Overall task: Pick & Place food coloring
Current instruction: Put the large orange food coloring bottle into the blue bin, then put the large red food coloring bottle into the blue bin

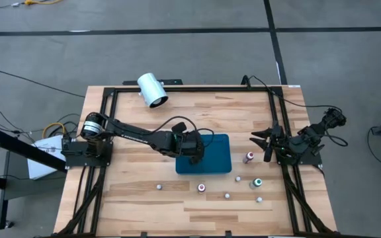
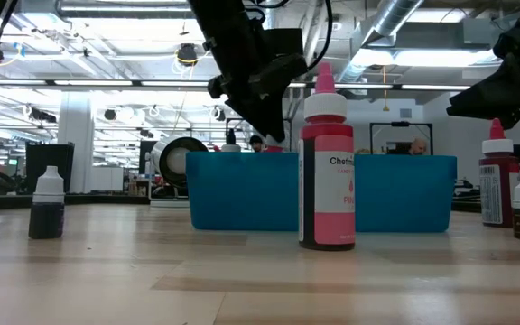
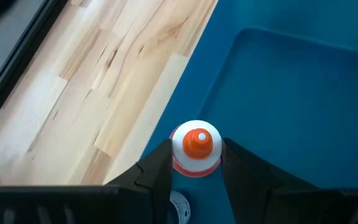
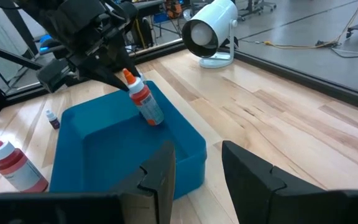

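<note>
The left pincer [image 1: 193, 153] hangs over the left part of the teal tray [image 1: 218, 165], its fingers [image 3: 157, 171] closed on an orange-tipped bottle [image 3: 196, 148] of food coloring. In the right wrist view this bottle [image 4: 143, 99] is tilted, held above the tray's floor and not touching it. The right pincer [image 1: 264, 144] waits at the right side of the tabletop [image 1: 144, 125], fingers parted and holding nothing.

The other bottles stand on the tabletop outside the tray: a red bottle [image 1: 248, 157] just right of the tray, a green-capped bottle [image 1: 256, 183] nearer, a pink-labelled bottle [image 2: 327, 168] just in front of the tray, and a small dark bottle [image 2: 46, 204] well to the left. A white cylinder [image 1: 152, 90] lies at the far edge.
</note>
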`<state>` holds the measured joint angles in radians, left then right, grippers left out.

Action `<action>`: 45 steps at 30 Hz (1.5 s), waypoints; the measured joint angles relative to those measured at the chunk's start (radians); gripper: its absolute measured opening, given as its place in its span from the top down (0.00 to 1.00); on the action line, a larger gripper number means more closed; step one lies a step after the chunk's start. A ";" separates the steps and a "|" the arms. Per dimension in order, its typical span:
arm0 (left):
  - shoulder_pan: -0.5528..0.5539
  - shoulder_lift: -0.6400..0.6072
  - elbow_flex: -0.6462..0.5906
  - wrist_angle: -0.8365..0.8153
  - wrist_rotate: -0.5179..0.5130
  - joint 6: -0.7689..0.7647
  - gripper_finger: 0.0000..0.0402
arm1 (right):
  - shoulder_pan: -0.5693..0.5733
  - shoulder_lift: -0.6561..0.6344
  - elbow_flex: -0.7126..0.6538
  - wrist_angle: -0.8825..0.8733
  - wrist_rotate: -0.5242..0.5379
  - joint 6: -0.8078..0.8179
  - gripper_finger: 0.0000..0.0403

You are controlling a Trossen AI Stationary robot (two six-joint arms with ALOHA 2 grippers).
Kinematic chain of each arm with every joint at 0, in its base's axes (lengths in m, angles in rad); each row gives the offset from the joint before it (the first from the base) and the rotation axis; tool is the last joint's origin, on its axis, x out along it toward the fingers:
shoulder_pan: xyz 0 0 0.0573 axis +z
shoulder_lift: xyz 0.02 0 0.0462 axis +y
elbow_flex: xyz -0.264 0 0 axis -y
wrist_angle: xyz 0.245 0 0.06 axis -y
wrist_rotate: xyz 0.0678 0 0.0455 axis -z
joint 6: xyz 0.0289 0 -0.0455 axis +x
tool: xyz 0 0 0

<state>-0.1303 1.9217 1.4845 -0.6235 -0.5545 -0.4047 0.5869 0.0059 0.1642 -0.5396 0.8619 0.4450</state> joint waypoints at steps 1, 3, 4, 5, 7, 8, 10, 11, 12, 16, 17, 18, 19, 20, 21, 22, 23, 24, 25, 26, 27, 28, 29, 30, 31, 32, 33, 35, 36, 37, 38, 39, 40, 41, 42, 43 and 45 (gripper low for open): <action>0.000 0.000 0.000 0.000 0.000 -0.001 0.71 | 0.000 0.000 0.000 0.000 0.000 0.000 0.70; 0.000 0.000 0.000 0.000 0.000 -0.002 0.71 | 0.000 0.000 0.000 0.000 0.000 0.000 0.70; 0.000 0.000 0.000 0.000 0.000 -0.004 0.71 | 0.000 0.000 0.000 0.000 0.000 0.000 0.70; 0.000 0.000 0.000 0.000 0.000 -0.005 0.71 | 0.000 0.000 0.000 0.000 0.000 0.000 0.70; 0.000 0.002 0.000 0.000 -0.001 -0.006 0.71 | 0.000 0.000 0.000 0.000 0.000 0.000 0.70; 0.000 0.003 0.000 -0.001 -0.001 -0.006 0.71 | 0.000 0.000 0.000 0.000 0.000 0.000 0.70; 0.000 0.007 0.000 0.001 -0.001 -0.008 0.71 | 0.000 0.000 0.000 0.000 -0.001 0.000 0.70; 0.000 0.009 0.000 -0.001 -0.001 -0.008 0.71 | 0.000 0.000 0.000 0.000 -0.001 0.000 0.70; 0.000 0.009 0.000 -0.001 -0.001 -0.008 0.71 | 0.000 0.000 0.000 0.000 -0.001 0.000 0.70; 0.000 0.009 0.000 0.000 -0.001 -0.007 0.70 | 0.000 0.000 0.000 0.000 -0.001 0.000 0.70; 0.000 0.009 0.000 0.000 -0.002 -0.007 0.69 | 0.000 0.000 0.000 0.000 -0.001 0.000 0.70; 0.000 0.009 0.000 0.000 -0.002 -0.007 0.69 | 0.000 0.000 0.000 0.000 -0.001 0.000 0.70; 0.000 0.009 0.000 0.000 -0.002 -0.008 0.69 | 0.000 0.000 0.000 0.000 -0.001 0.000 0.70; 0.000 0.009 0.000 0.000 -0.002 -0.008 0.68 | 0.000 0.000 0.000 0.000 -0.001 0.000 0.70; 0.000 0.010 0.000 0.000 -0.002 -0.007 0.68 | 0.000 0.000 0.000 0.000 -0.001 0.000 0.70; 0.000 0.010 0.000 0.000 -0.002 -0.007 0.67 | 0.000 0.000 0.000 0.000 -0.001 0.000 0.70; 0.000 0.010 0.000 0.000 -0.004 -0.008 0.66 | 0.000 0.000 0.000 0.000 -0.001 0.000 0.70; 0.000 0.010 0.000 0.000 -0.005 -0.007 0.66 | 0.000 0.000 0.000 0.000 -0.001 0.000 0.70; 0.000 0.010 0.000 0.000 -0.006 -0.007 0.65 | 0.000 0.000 0.000 0.000 -0.001 0.000 0.70; 0.000 0.010 0.000 0.000 -0.007 -0.007 0.64 | 0.000 0.000 0.000 0.000 -0.001 0.000 0.70; 0.000 0.010 0.000 0.000 -0.007 -0.007 0.64 | 0.000 0.000 0.000 0.000 -0.001 0.000 0.70; 0.000 0.010 0.000 0.000 -0.007 -0.007 0.63 | 0.000 0.000 0.000 0.000 -0.001 0.000 0.70; 0.000 0.010 0.000 0.000 -0.007 -0.007 0.63 | 0.000 0.000 0.000 0.000 -0.001 0.000 0.70; 0.000 0.010 0.000 0.000 -0.008 -0.007 0.62 | 0.000 0.000 0.000 0.000 -0.001 0.000 0.70; 0.000 0.010 0.000 0.000 -0.008 -0.007 0.62 | 0.000 0.000 0.000 0.000 -0.001 0.000 0.70; 0.000 0.010 0.000 0.000 -0.009 -0.007 0.62 | 0.000 0.000 0.000 0.000 -0.001 0.000 0.70; 0.000 0.010 0.000 0.000 -0.009 -0.004 0.62 | 0.000 0.000 0.000 0.000 -0.001 0.000 0.70; 0.000 0.010 0.000 0.000 -0.010 -0.002 0.62 | 0.000 0.000 0.000 0.000 -0.001 0.000 0.70; 0.000 0.009 0.000 0.001 -0.009 0.000 0.62 | 0.000 0.000 0.000 0.000 -0.001 0.000 0.70; 0.000 0.007 0.000 0.001 -0.009 0.000 0.62 | 0.000 0.000 0.000 0.000 -0.001 0.000 0.70; 0.000 0.003 0.000 0.003 -0.010 0.000 0.62 | 0.000 0.000 0.000 0.000 -0.001 0.000 0.70; 0.000 -0.004 0.001 0.004 -0.009 0.001 0.62 | 0.000 0.000 0.000 0.000 -0.001 0.000 0.70; 0.000 -0.013 0.004 -0.002 -0.010 0.002 0.62 | 0.000 0.000 0.000 0.000 -0.001 0.000 0.70; 0.001 -0.022 0.010 -0.002 -0.010 0.005 0.62 | 0.000 0.000 0.000 0.000 -0.001 0.000 0.70; 0.002 -0.038 0.015 0.003 -0.010 0.009 0.62 | 0.000 0.000 0.000 0.001 -0.001 0.000 0.70; 0.002 -0.051 0.022 -0.002 -0.008 0.012 0.62 | 0.000 0.000 0.000 0.001 -0.001 0.000 0.70; 0.002 -0.086 0.036 -0.006 -0.007 0.015 0.62 | 0.000 0.000 0.000 0.001 -0.002 0.000 0.70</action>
<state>-0.1287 1.8359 1.5207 -0.6296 -0.5613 -0.3893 0.5866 0.0063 0.1641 -0.5388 0.8603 0.4450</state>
